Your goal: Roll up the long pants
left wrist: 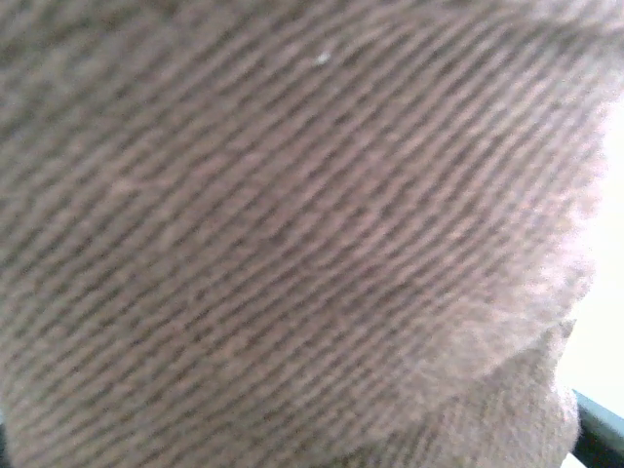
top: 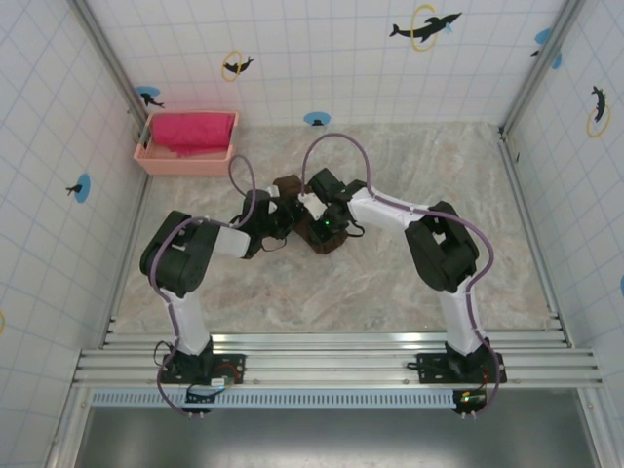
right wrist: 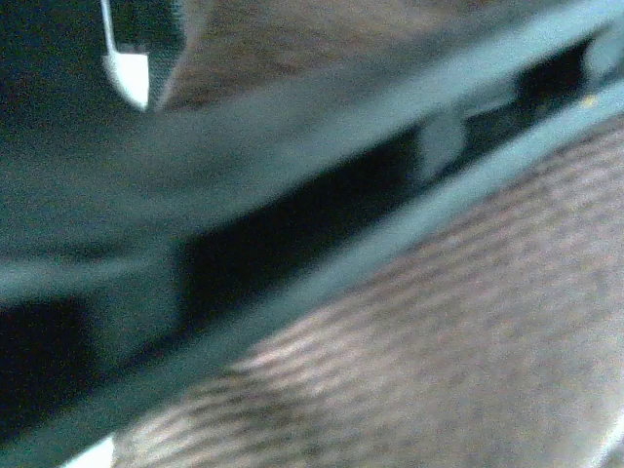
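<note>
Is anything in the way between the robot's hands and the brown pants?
Nothing visible is. The left gripper and right gripper are both right up against the bunched long pants mid-table, ribbed brown fabric close to both wrist cameras. The pink cloth sits apart in its basket at the far left corner.

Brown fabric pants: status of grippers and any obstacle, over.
Left gripper, right gripper both on dark brown ribbed fabric pants, jaws unclear. Pants bunched compact mid-table. Bright pink cloth in pink plastic basket, far left, apart.
</note>
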{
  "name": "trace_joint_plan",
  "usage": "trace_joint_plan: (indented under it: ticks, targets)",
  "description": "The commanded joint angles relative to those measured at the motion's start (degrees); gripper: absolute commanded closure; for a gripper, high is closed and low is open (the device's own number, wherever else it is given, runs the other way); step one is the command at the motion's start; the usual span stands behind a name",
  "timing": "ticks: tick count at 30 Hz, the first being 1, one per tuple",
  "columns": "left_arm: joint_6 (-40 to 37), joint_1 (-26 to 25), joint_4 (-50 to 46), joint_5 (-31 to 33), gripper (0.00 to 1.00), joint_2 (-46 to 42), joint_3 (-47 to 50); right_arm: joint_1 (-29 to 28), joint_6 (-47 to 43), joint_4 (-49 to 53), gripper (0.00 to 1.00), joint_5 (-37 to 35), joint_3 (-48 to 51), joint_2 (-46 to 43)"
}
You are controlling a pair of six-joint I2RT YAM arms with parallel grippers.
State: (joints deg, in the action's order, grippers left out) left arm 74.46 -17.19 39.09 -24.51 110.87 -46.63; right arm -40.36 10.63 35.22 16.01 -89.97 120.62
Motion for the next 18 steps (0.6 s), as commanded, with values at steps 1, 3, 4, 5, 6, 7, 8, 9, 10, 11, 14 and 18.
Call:
trace_joint_plan:
  ticks: [1,3,4,5,6,7,8,9,10,11,14,18]
  targets:
    - [0.51,-1.94,-0.51,3.83,0.35,5.22,-1.15,-2.08,-0.75,10.93,1.0,5.93,3.28,7.51]
    - [0.86,-2.5,0.07,3.41,0.66,7.25,-2.14,-2.07,-0.47,10.99,1.0,6.31,2.66,7.4]
    - [0.78,-2.79,0.54,2.81,0.95,8.58,-2.76,-2.08,-0.3,10.96,1.0,6.34,2.44,7.27]
    - [1.25,-3.03,-0.11,2.47,1.0,9.74,-3.39,-2.09,-0.27,10.93,1.0,6.2,2.2,7.02]
    - [1.52,-3.27,-0.48,2.88,1.0,10.42,-3.45,-2.08,-0.18,11.07,1.0,6.16,1.96,6.84]
    - [1.48,-3.62,-0.76,3.53,1.0,10.92,-3.28,-1.99,-0.17,11.17,1.0,6.06,1.74,6.53]
    - [1.27,-3.65,-1.98,4.01,1.0,11.03,-3.21,-1.92,-0.17,11.28,1.0,5.69,1.65,6.07]
    - [0.82,-3.77,-3.82,4.43,1.0,10.96,-3.14,-1.83,-0.18,11.49,1.0,4.9,1.64,5.43]
    - [-0.16,-3.81,-7.09,4.61,1.0,10.52,-3.69,-1.58,-0.22,11.64,0.92,3.53,1.83,4.53]
    - [-1.77,-3.74,-11.31,4.88,1.0,9.75,-4.65,-1.19,-0.06,11.71,0.7,2.64,2.27,3.31]
    - [-7.72,-3.82,-26.61,5.44,1.0,7.49,-9.74,0.67,0.58,11.32,0.24,-3.02,3.48,-2.45]
    - [-18.96,-4.23,-53.06,8.1,1.0,7.13,-22.89,4.35,1.81,11.85,0.01,-9.97,3.38,-10.02]
